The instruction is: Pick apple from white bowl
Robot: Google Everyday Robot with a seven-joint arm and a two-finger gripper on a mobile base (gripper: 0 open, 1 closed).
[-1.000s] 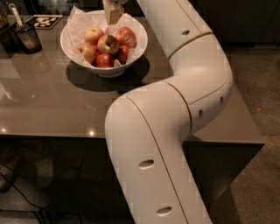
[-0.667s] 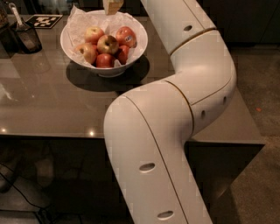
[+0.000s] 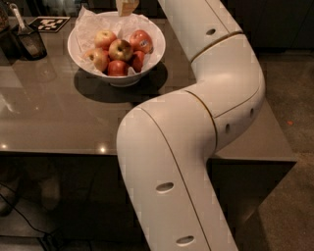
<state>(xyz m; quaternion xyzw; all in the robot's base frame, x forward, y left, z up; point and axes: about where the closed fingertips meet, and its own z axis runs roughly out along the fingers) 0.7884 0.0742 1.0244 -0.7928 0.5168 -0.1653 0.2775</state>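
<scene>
We see the white arm (image 3: 196,147) bent across the grey table (image 3: 49,117). On the table stands the white bowl (image 3: 117,78), lined with crinkled paper (image 3: 88,19); the apple (image 3: 120,49) lies at its centre among other apples (image 3: 141,41). The gripper (image 3: 126,7) hangs above the bowl's far rim, cut off by the top edge, and we cannot tell whether it is spread or closed.

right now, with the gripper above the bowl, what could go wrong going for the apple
The gripper hangs at the white bowl's far rim, mostly out of frame. The apple sits packed against the stickered red apple and small red apples, so a descent could hit or grab a neighbour. The crinkled paper rising near the gripper could snag.
</scene>
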